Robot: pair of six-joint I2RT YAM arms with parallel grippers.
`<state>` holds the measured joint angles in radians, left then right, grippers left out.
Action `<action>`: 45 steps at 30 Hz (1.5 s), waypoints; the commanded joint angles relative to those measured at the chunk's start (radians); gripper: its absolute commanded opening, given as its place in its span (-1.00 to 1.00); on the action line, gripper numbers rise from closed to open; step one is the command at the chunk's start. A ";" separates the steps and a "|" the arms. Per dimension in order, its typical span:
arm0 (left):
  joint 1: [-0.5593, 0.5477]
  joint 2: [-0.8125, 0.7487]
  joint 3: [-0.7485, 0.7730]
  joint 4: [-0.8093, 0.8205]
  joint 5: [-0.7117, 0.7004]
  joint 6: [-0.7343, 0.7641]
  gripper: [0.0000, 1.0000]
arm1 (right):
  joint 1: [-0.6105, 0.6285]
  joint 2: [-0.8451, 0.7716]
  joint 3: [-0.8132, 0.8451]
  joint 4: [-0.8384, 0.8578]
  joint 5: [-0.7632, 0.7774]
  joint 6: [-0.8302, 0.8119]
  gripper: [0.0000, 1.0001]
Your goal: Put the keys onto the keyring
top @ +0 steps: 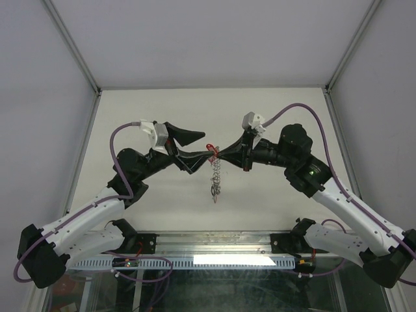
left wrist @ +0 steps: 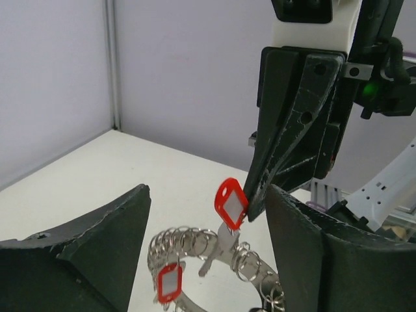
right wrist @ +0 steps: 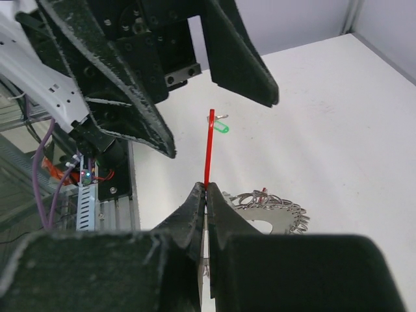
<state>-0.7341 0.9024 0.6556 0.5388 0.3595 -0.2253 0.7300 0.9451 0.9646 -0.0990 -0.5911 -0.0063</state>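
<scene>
My right gripper is shut on the red-headed key, seen edge-on in the right wrist view. The key's silvery blade overlaps the keyring, a grey ring fanned with small silvery rings and a red tag. In the top view the keyring hangs upright below the red key. My left gripper is open, its jaws wide on either side of the keyring without touching it. The green-headed key lies on the table.
The white table is walled by grey panels with metal posts at the back corners. An aluminium rail with cables runs along the near edge between the arm bases. The left gripper's fingers fill the upper right wrist view.
</scene>
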 commanded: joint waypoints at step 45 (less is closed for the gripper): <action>-0.007 0.050 0.098 0.142 0.205 -0.060 -1.00 | -0.108 -0.031 -0.108 0.118 -0.280 0.175 -0.16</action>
<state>-0.7399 0.9642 0.6991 0.6312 0.5571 -0.2981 0.6296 0.9199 0.8608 -0.1043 -0.7784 0.0921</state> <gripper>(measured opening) 0.008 0.429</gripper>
